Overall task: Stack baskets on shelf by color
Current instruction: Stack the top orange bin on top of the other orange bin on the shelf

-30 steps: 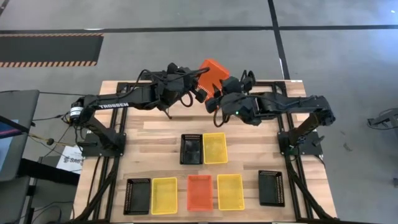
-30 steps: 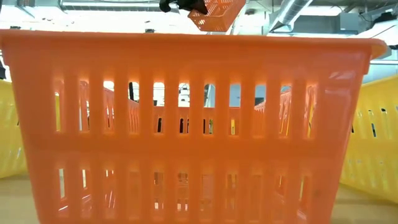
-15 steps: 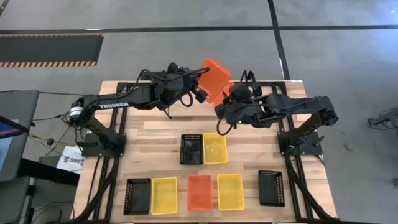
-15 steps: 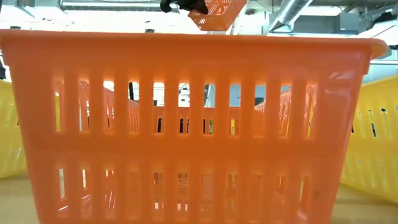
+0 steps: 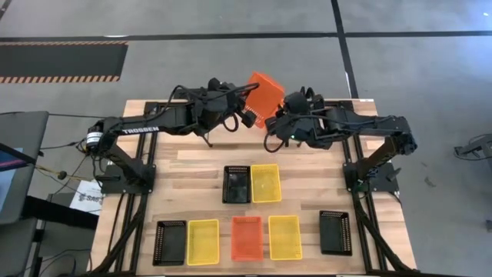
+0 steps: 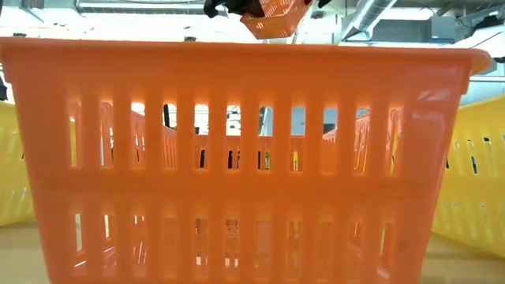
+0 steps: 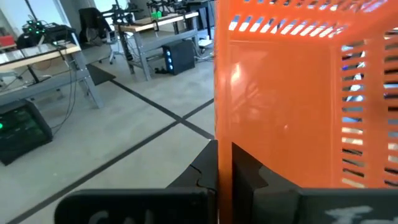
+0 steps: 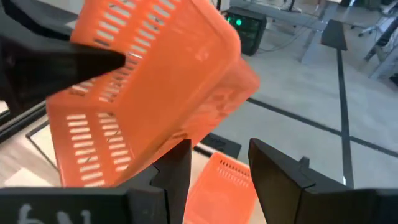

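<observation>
My left gripper (image 5: 250, 114) is shut on a red basket (image 5: 266, 94), which it holds high over the table's far edge; the low view shows this basket (image 6: 272, 16) at its top. My right gripper (image 8: 217, 177) is open just beside and below that basket (image 8: 149, 93), its fingers apart from it as far as I can see. A second red basket (image 8: 225, 180) lies beneath. Seven more baskets rest flat on the table: black (image 5: 236, 183), yellow (image 5: 266, 182), and a near row with a red one (image 5: 246, 237). The arms hide the shelf. My left gripper pinches one side wall of the red basket (image 7: 219, 158), one finger inside the basket and one outside. The wall runs edge-on between the fingers. The basket is lifted clear and tilted, its open side turned toward the gripper.
The near row holds black (image 5: 169, 242), yellow (image 5: 203, 241), red, yellow (image 5: 284, 236) and black (image 5: 335, 232) baskets. The near red basket (image 6: 252, 158) fills the low view. Bare wood lies between the arms and the middle pair. Beyond the far edge is grey floor.
My right gripper has moved slightly away from the held red basket. The left gripper has kept its hold, and the basket has shifted slightly.
</observation>
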Available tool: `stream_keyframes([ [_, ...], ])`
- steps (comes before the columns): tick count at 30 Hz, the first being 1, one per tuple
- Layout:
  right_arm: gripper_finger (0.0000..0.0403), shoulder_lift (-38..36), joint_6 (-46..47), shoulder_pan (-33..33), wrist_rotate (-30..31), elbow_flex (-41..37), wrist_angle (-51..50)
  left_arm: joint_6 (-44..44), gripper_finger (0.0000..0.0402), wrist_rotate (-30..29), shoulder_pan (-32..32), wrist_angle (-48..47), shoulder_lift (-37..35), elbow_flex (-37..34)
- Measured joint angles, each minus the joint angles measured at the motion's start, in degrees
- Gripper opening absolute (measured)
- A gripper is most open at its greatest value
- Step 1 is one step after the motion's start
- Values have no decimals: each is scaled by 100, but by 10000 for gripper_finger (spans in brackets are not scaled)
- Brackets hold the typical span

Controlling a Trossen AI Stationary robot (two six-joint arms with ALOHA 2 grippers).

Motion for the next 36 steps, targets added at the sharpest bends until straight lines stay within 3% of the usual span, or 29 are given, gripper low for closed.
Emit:
stream_keyframes([
  [8,177,-78,-864,329,-121,-2,975,-91,0,-16,153,28,39,-27],
  [19,176,-147,-741,652,472,2,1069,33,0,-199,280,691,50,-219],
  [36,176,-96,-736,-79,538,2,718,81,0,84,92,783,50,-219],
])
